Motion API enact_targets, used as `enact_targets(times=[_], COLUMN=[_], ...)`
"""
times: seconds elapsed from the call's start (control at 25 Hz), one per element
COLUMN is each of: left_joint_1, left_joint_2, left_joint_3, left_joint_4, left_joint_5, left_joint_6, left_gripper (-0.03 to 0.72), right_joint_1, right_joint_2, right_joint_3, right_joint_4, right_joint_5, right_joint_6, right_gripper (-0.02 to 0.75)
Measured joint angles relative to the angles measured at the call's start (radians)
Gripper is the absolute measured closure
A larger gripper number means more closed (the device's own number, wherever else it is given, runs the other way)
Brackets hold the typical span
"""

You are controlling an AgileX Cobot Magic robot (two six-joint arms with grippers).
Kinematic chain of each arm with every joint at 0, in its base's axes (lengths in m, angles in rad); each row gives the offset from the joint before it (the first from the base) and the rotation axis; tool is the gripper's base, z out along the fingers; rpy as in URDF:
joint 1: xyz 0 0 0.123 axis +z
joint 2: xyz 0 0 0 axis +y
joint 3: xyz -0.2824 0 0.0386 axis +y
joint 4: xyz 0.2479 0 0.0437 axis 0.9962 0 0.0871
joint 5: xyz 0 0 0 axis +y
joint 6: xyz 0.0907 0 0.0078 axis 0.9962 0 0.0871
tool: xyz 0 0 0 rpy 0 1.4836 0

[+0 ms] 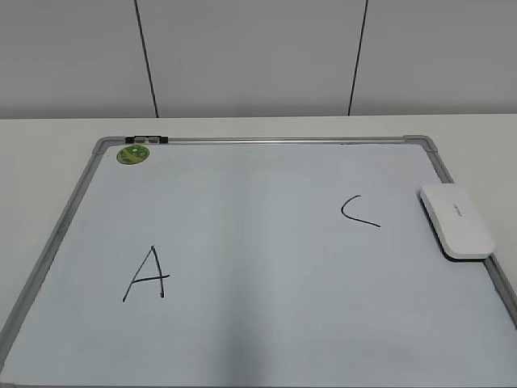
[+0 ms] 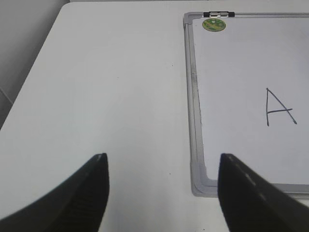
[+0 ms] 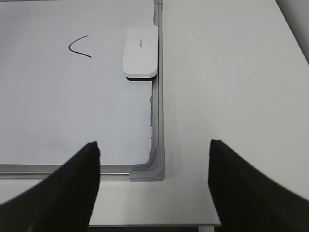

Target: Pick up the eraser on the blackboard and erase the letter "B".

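The eraser rests on the blackboard against its frame, toward the tabletop's right edge. No "B" is visible between "A" and "C" — further wiping risks smudging them. Both sets of fingers — left, right — are released, grasping nothing.

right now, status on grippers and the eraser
Left gripper, right gripper open, empty. Eraser flat at blackboard right edge. No "B" visible.

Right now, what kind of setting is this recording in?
Probably a bare lab or office test bench: a plain white table, a blank panelled wall, and a whiteboard lying flat on the table with an eraser.
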Motion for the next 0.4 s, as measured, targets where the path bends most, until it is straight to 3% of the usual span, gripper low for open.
enact_targets(times=[0.4], left_joint_1=[0.000], left_joint_2=[0.000], left_joint_3=[0.000], left_joint_4=[0.000], left_joint_5=[0.000], left_joint_6=[0.000], left_gripper=[0.190], right_joint_1=[0.000], right_joint_2=[0.000], right_joint_3=[0.000], right_joint_4=[0.000], right_joint_5=[0.000], right_joint_6=[0.000], right_gripper=[0.218])
